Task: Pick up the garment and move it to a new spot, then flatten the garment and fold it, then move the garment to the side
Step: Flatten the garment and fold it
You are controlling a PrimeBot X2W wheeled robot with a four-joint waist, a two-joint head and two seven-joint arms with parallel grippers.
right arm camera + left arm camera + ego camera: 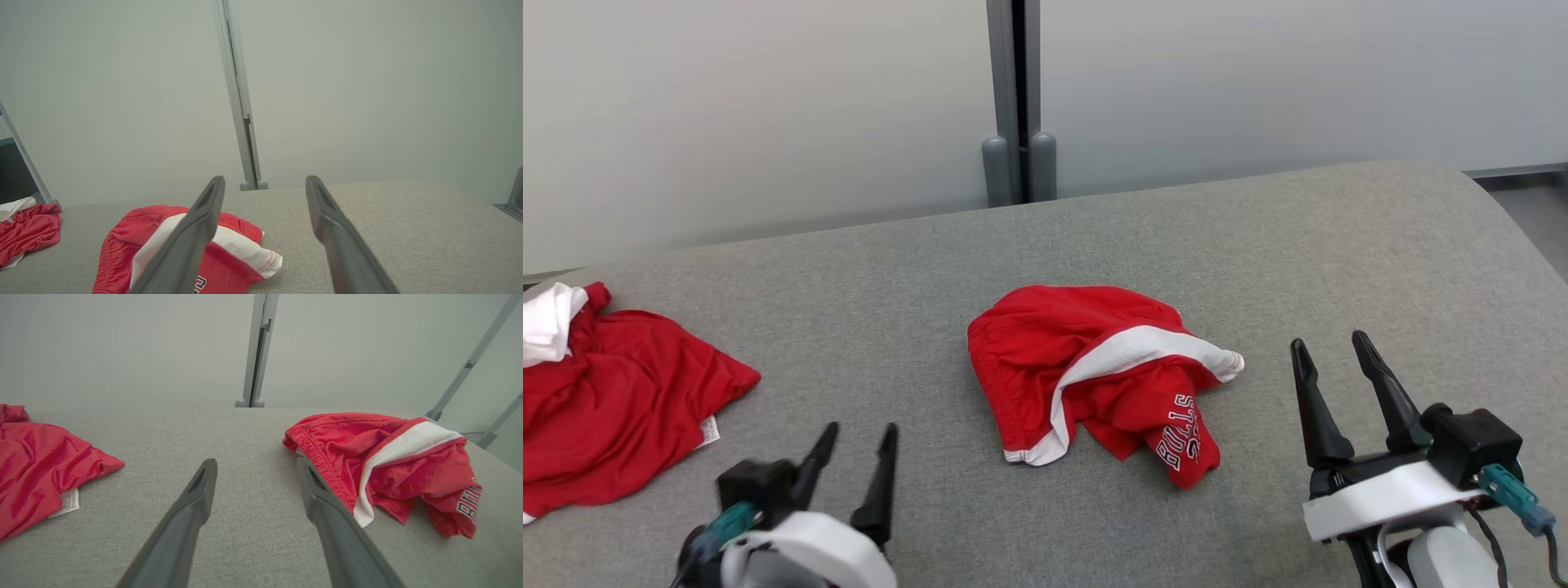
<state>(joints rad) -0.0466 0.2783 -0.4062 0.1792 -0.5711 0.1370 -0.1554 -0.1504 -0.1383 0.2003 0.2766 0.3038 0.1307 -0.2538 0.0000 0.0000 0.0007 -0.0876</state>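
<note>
I see the red shorts (1094, 371) lying crumpled mid-table (1339, 245), untouched. My left gripper (858, 441) and right gripper (1327, 351) hover near them, fingers spread, empty. A second red garment (613, 400) lies far left.

Bright, even, diffuse light throughout. Soft, faint shadows under shorts (1094, 367) on table (1258, 245). Slight sheen on red cloth (36, 457). In head view, motion blur smearing left gripper (862, 426); right gripper (1329, 339) sharp. Wide-angle stretch in wrist views: posts (470, 363) slanting at edge, fingers (186, 245) soft near lens.
</note>
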